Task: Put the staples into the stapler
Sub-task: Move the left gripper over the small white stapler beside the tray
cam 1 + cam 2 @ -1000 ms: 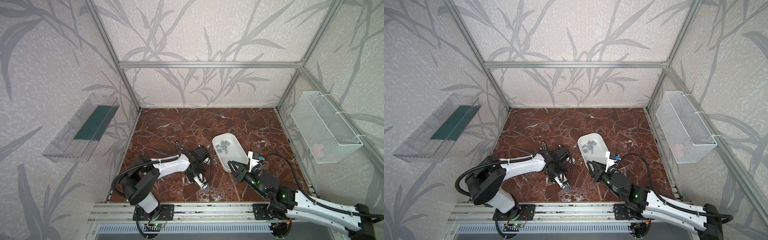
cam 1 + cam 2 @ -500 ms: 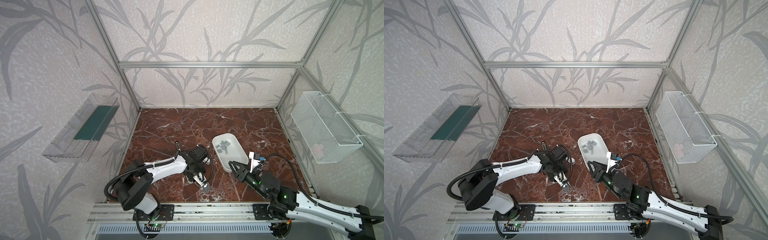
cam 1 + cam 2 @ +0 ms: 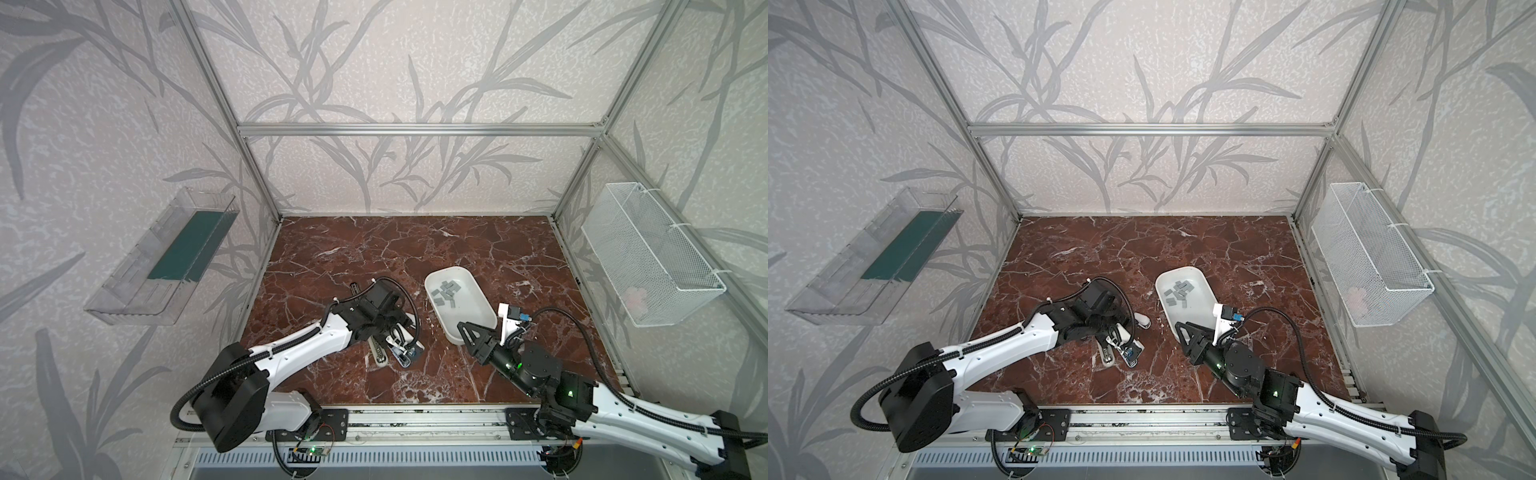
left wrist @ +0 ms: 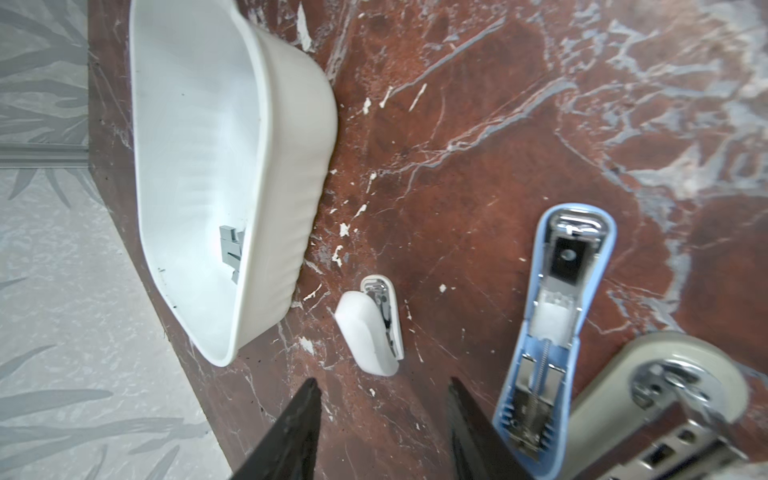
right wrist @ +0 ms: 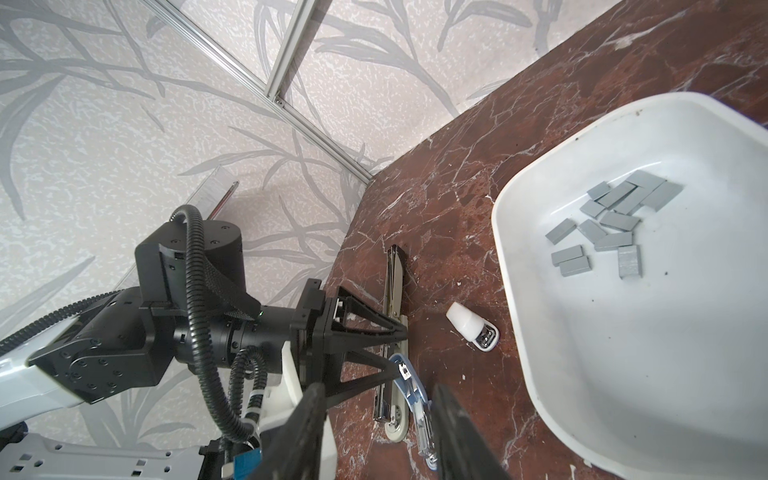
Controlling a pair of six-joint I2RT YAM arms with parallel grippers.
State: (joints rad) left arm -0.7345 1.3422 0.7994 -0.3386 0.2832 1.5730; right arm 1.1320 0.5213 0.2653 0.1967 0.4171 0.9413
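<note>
Left wrist view has the left claw [image 4: 382,382] spread wide, nothing between its fingers, low over the bench [image 4: 457,124]. Just beside one finger lies the stapler [image 4: 557,332], hinged open, its blue arm with spring and pusher facing up. A small white piece [image 4: 368,332] lies just ahead of the tips. We see the right claw [image 5: 378,388] spread and empty too, pointing towards the stapler, with the white dish [image 5: 706,332] off to its side. All the staples [image 5: 611,224] we can see lie loose in that dish, near the right claw, none pinched. We judge the opening done. Picking a strip, seating it in the channel and closing the stapler remain. Whether the channel already holds any, we cannot tell.
</note>
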